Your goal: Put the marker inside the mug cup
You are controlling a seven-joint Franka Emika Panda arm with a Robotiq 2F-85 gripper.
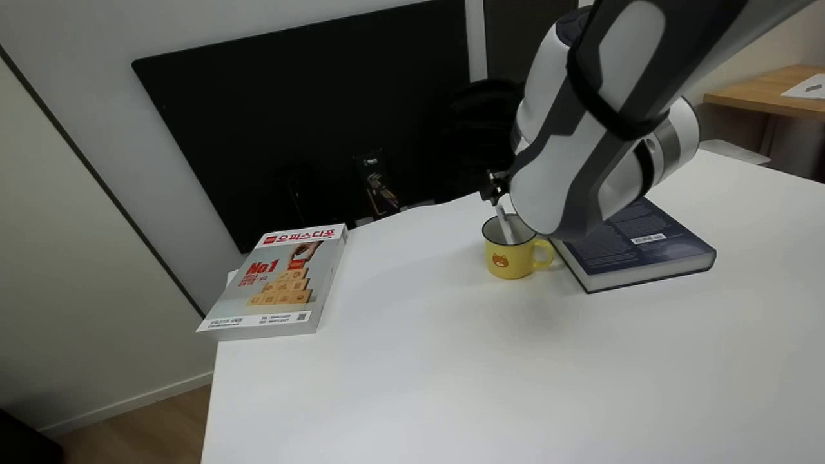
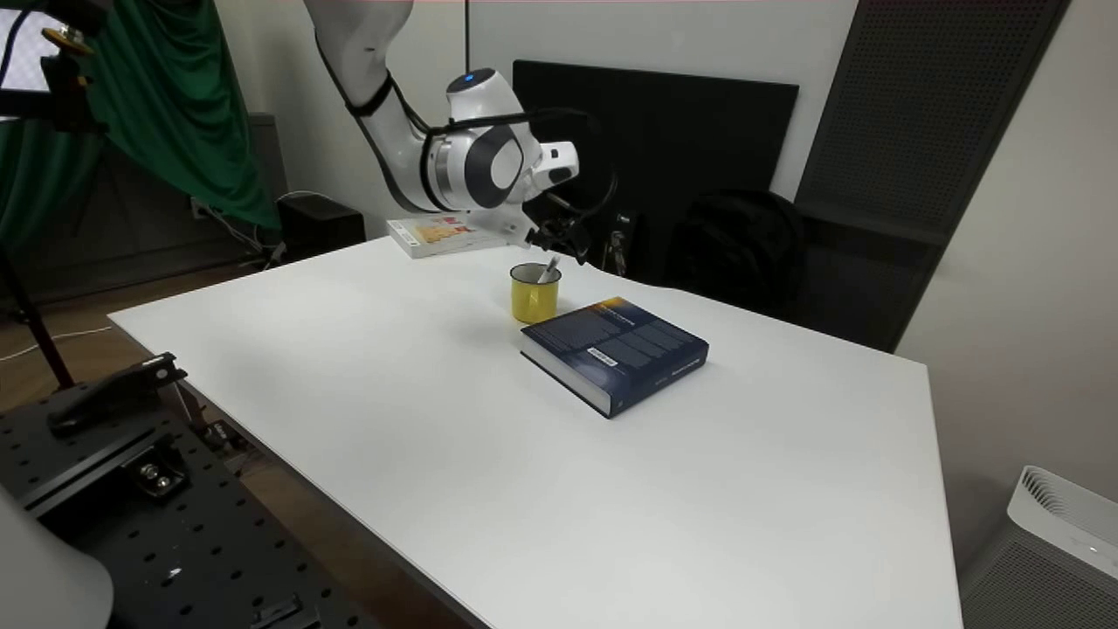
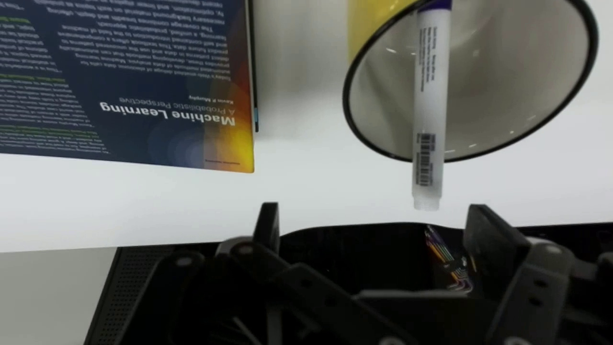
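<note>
White marker (image 3: 431,105) leans inside the mug (image 1: 509,261), end above its rim; my end effector (image 3: 373,213) hangs near the mug, fingers (image 3: 495,239) apart; a blue book (image 2: 616,349) lies beside the mug.

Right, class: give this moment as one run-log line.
marker: in mug, tilted, end sticking out | end effector: open, not touching marker | blue book: beside mug

Bright white table (image 1: 387,393), soft shadow near yellow mug (image 1: 508,265), pincer (image 3: 374,206) dim, perhaps blurred
</note>
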